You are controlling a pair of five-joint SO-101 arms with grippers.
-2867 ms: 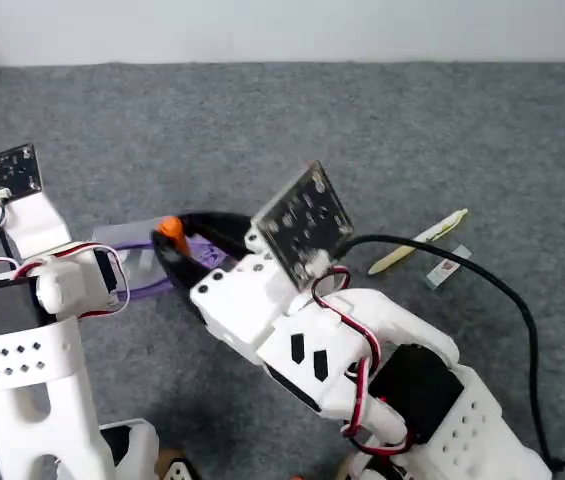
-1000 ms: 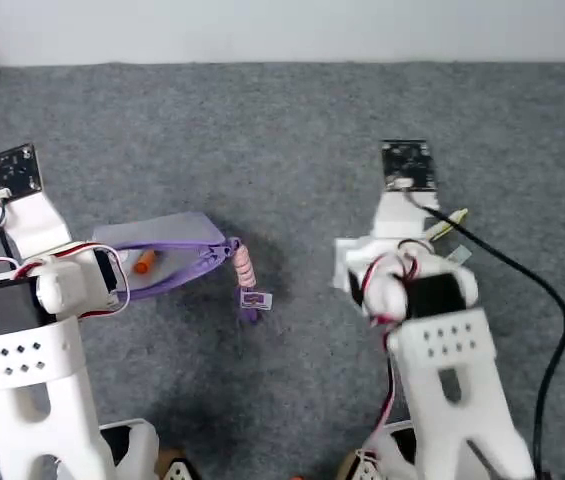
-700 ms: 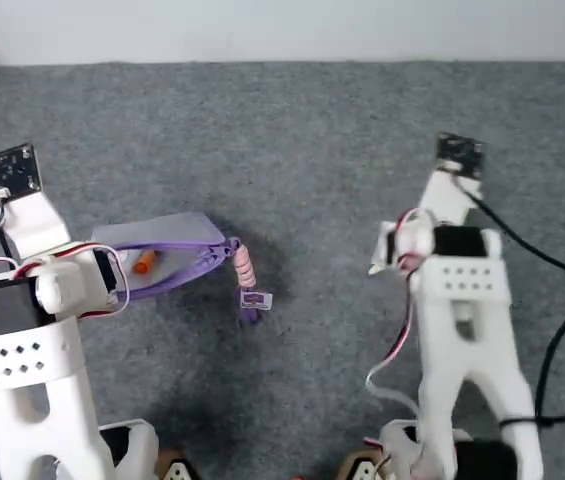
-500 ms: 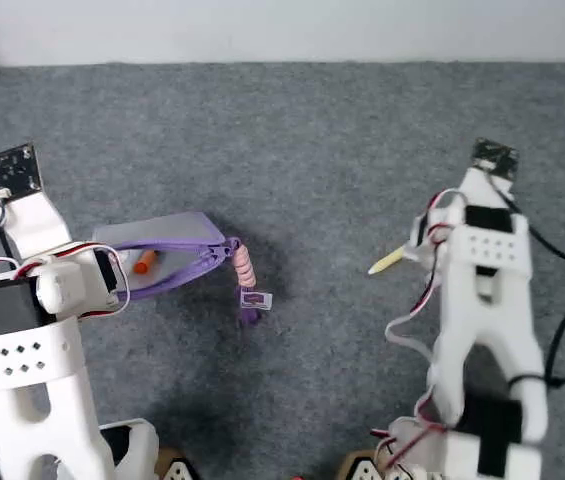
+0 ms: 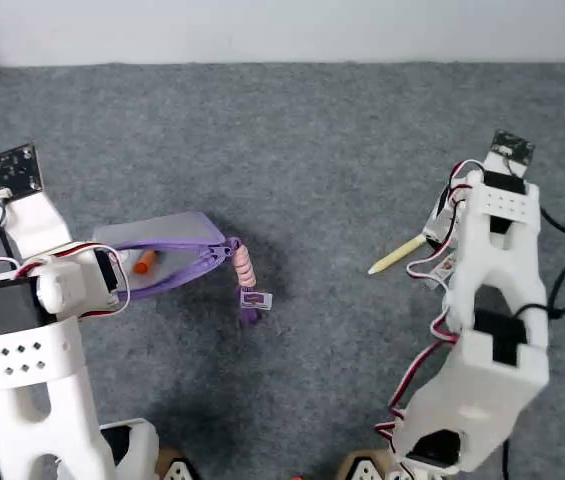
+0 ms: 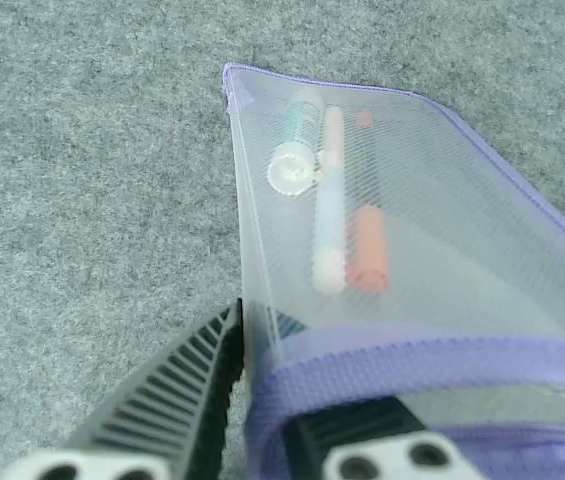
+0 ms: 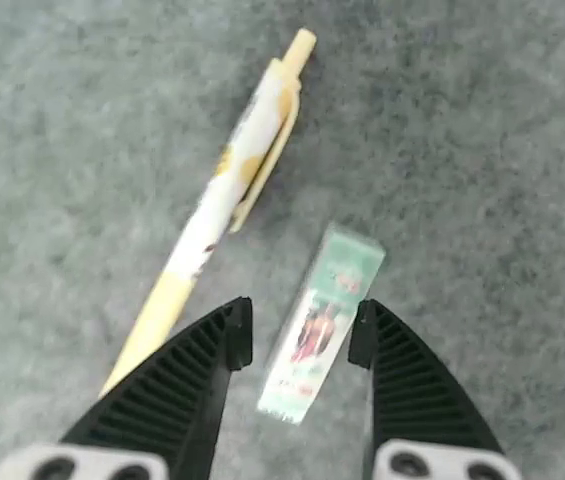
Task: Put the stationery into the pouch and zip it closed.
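The left gripper (image 6: 262, 400) clamps the one purple pouch (image 6: 462, 270); its wrist view reveals three pieces (image 6: 330, 210) inside. The right gripper (image 7: 300, 320), fingers spread, straddles one eraser (image 7: 320, 330) beside one yellow pen (image 7: 227, 190).

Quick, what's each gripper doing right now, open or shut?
Left gripper: shut on the pouch, at its edge.
Right gripper: open over the eraser, holding nothing.

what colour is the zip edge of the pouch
The zip edge of the pouch is purple, clearest in the left wrist view.
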